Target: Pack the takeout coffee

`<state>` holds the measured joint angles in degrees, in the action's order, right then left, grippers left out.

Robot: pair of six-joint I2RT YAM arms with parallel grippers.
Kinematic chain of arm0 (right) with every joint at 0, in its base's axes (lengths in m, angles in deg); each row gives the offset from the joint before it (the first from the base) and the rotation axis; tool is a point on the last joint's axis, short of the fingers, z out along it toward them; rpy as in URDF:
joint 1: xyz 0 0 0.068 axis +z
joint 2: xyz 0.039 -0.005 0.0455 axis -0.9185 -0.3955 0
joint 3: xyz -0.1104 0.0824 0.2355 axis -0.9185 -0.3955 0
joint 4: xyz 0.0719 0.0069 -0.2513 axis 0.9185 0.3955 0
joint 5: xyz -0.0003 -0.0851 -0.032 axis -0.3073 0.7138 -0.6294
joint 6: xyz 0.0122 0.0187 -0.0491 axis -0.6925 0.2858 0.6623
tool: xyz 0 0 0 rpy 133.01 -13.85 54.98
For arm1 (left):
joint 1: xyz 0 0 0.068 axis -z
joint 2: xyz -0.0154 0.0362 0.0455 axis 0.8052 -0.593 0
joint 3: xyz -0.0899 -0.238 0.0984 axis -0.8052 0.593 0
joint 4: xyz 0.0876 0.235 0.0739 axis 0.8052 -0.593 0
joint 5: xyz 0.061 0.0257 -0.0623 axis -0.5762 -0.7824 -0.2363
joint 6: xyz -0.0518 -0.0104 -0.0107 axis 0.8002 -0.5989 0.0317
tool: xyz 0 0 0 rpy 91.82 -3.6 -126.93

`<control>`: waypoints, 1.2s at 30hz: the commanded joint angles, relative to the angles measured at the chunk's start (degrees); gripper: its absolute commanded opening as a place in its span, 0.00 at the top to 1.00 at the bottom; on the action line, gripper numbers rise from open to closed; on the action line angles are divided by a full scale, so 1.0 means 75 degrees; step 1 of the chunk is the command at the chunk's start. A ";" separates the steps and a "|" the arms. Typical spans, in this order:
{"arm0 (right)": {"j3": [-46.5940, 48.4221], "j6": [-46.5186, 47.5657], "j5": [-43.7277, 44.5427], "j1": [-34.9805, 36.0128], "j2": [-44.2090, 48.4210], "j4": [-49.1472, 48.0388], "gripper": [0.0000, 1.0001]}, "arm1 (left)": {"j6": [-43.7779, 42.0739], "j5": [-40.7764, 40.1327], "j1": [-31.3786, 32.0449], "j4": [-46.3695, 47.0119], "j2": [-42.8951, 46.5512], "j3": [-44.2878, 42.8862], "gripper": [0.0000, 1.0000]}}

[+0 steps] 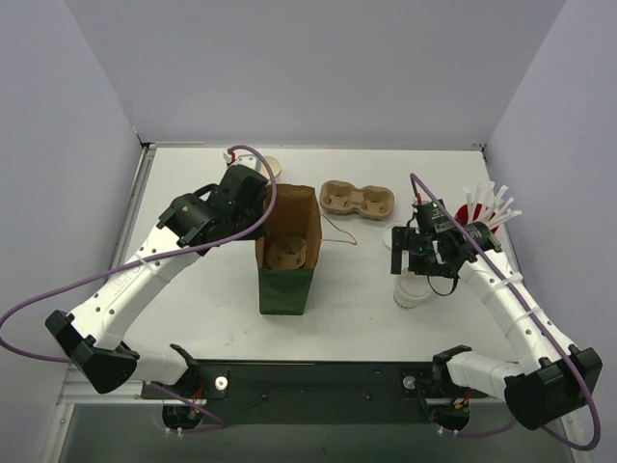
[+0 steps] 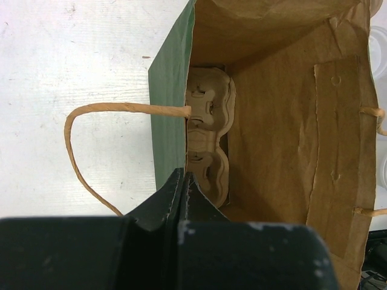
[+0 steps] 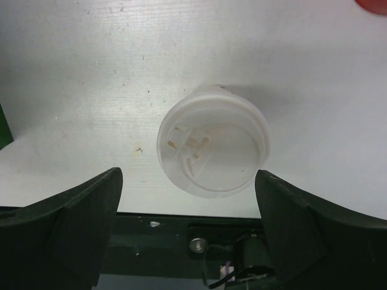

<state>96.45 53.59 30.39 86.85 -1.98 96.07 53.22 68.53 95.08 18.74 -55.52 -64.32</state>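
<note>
The takeout coffee (image 3: 211, 145) is a small white paper cup with a round white plastic lid. It stands on the table (image 1: 357, 309) right of the green paper bag (image 1: 286, 285). In the top view the takeout coffee (image 1: 412, 292) shows just below my right gripper (image 1: 416, 256). My right gripper (image 3: 188, 175) hovers over it, open, one finger on each side and clear of the lid. My left gripper (image 2: 183, 175) is shut on the bag's left wall (image 2: 169, 109) at its rim. From above, the left gripper (image 1: 258, 220) sits at the bag's back left edge.
A brown two-hole carrier (image 2: 208, 139) lies inside the bag. A second carrier (image 1: 357, 200) lies on the table behind it. A red cup of white straws (image 1: 479, 210) stands at the back right. A white item (image 1: 267, 164) sits behind the left arm. Grey walls ring the table.
</note>
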 commanded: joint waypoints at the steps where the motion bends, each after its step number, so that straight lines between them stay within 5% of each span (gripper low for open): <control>1: -0.0166 0.1306 0.0704 0.0361 0.0255 -0.0596 0.14 | -0.0140 0.0105 -0.0043 0.0404 0.0219 -0.0082 1.00; 18: -0.0366 0.4692 -0.0186 0.0339 0.1063 -0.0422 0.13 | -0.0609 0.0503 -0.0066 0.0673 0.0149 -0.0117 1.00; 23: -0.0085 0.5127 -0.1077 0.0162 0.0654 -0.0176 0.13 | -0.0702 0.0562 -0.0089 0.0697 0.0242 -0.0094 1.00; 36: 0.0361 0.5503 -0.1123 -0.0283 -0.0425 -0.0047 0.12 | -0.0972 0.0702 -0.0277 0.0638 0.0489 -0.0117 1.00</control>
<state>96.91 93.36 23.40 85.64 -4.60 93.23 47.41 73.04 93.66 20.64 -54.41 -64.34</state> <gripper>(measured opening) 0.874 0.022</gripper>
